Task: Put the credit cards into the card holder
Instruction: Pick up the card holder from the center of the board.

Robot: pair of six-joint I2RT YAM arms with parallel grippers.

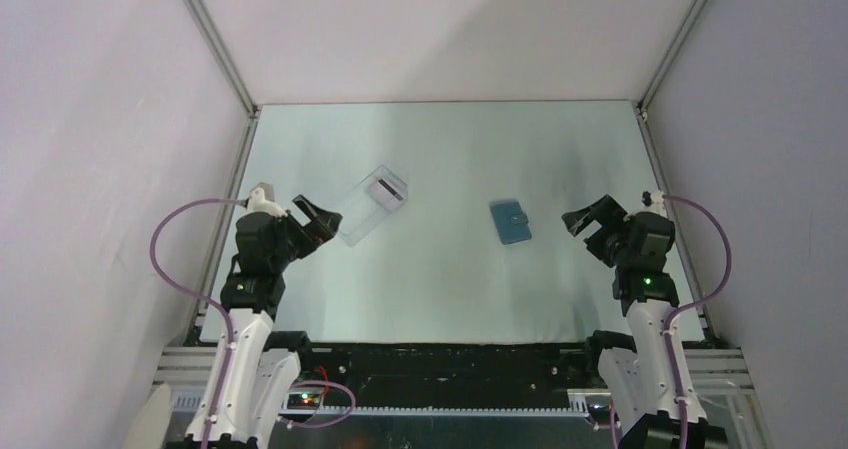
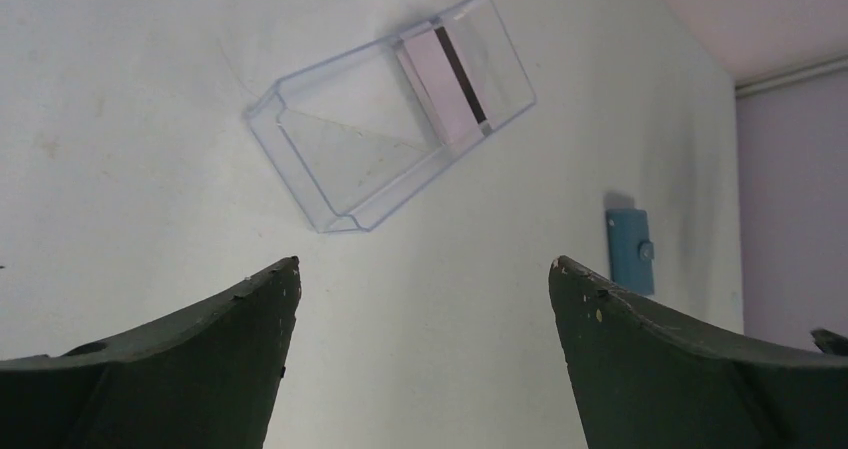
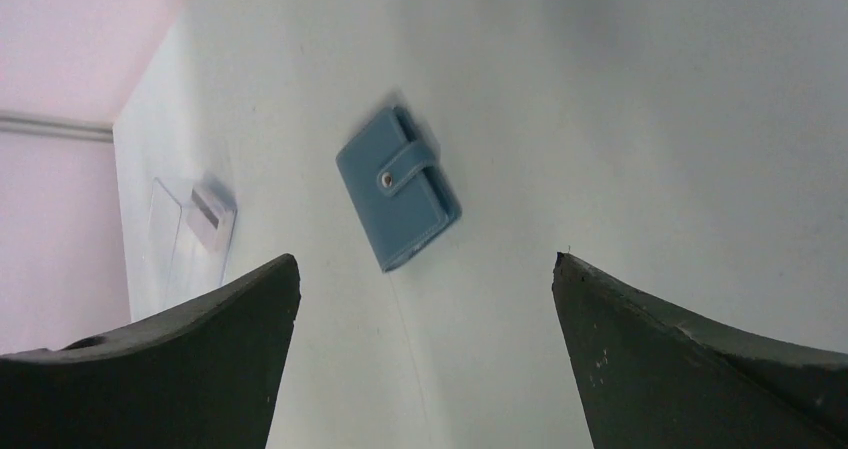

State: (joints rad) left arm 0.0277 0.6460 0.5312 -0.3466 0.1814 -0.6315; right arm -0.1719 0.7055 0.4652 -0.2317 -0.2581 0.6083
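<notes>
Two pincers, one clear box [image 1: 372,205] and one card holder [image 1: 511,222] show from above. The left pincer [image 1: 320,221] hangs just beside the box's near end, fingers apart, gripping nothing. The card holder lies on the table [image 1: 450,149] to the right of the box, well apart from it. The right pincer [image 1: 587,219], further right, is spread too.

From the left wrist we find the credit cards [image 2: 450,94] inside the box, at its far end. We count one striped face and cannot tell whether more lie beneath.

From the right wrist we see the holder folded shut, its clasp snapped.
</notes>
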